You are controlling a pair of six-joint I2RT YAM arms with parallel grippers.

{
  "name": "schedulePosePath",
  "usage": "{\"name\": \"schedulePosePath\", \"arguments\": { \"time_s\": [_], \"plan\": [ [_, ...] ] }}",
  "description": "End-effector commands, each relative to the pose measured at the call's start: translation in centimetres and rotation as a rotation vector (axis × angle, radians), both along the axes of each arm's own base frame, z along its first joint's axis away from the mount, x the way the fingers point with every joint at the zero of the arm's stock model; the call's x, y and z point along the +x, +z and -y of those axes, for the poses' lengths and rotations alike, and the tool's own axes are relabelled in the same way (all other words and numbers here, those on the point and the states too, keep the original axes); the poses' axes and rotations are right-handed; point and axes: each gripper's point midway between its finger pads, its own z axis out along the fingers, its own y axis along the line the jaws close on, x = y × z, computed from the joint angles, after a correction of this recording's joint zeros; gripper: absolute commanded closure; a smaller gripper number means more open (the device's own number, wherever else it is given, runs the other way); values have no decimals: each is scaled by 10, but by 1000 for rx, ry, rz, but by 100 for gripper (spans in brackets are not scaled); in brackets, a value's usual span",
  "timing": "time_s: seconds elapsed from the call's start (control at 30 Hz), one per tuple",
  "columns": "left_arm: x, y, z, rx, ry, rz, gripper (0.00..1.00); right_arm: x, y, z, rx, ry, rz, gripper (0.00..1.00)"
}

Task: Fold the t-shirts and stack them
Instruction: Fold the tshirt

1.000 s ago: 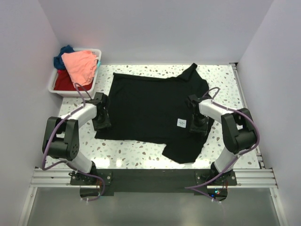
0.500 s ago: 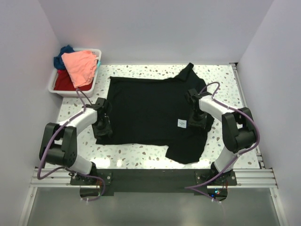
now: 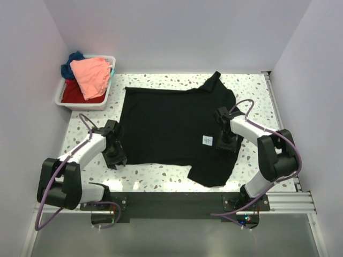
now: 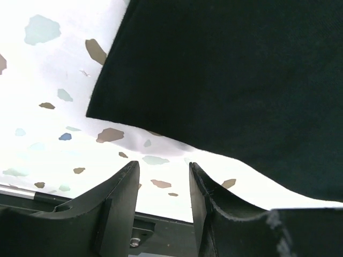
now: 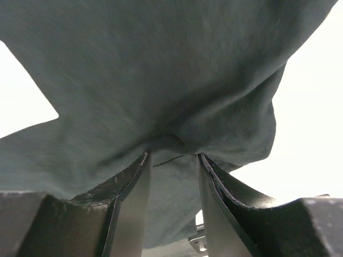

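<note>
A black t-shirt (image 3: 166, 120) lies spread flat on the speckled table, its white neck label (image 3: 207, 140) toward the right. My left gripper (image 3: 114, 156) sits just off the shirt's near-left corner, open, with only bare table between its fingers (image 4: 162, 167); that corner (image 4: 123, 96) lies ahead of them. My right gripper (image 3: 228, 143) rests on the shirt's right side, beside the label. Its jaws stand apart, tips pressed into the cloth, which puckers around them (image 5: 172, 155). The salmon-pink t-shirt (image 3: 91, 75), red t-shirt (image 3: 72, 93) and dark blue t-shirt (image 3: 72, 60) are piled in the bin.
A white plastic bin (image 3: 106, 95) stands at the table's far left corner. White walls enclose the table on three sides. A dark rail (image 3: 171, 203) with both arm bases runs along the near edge. One sleeve (image 3: 211, 170) reaches toward that edge.
The black shirt's left side slid a little toward the near left with both grippers on the shirt. My left gripper then drew back off the shirt's left edge toward the near side.
</note>
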Motion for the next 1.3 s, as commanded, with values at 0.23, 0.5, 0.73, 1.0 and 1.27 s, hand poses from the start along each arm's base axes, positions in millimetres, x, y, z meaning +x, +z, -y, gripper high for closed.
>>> {"name": "schedulePosePath", "arguments": {
  "time_s": [0.23,0.5,0.73,1.0,1.27],
  "plan": [
    [24,30,3,-11,38,136,59,7,19,7,-21,-39,106,58],
    [107,90,4,2,10,538,41,42,54,5,-26,-15,240,57],
    [132,45,-5,130,-86,445,41,61,55,-13,32,31,350,56],
    [165,24,6,166,-169,458,42,67,61,-17,44,65,402,54],
    [174,9,14,150,-171,433,44,74,46,-23,56,129,397,54]
  ]
}}
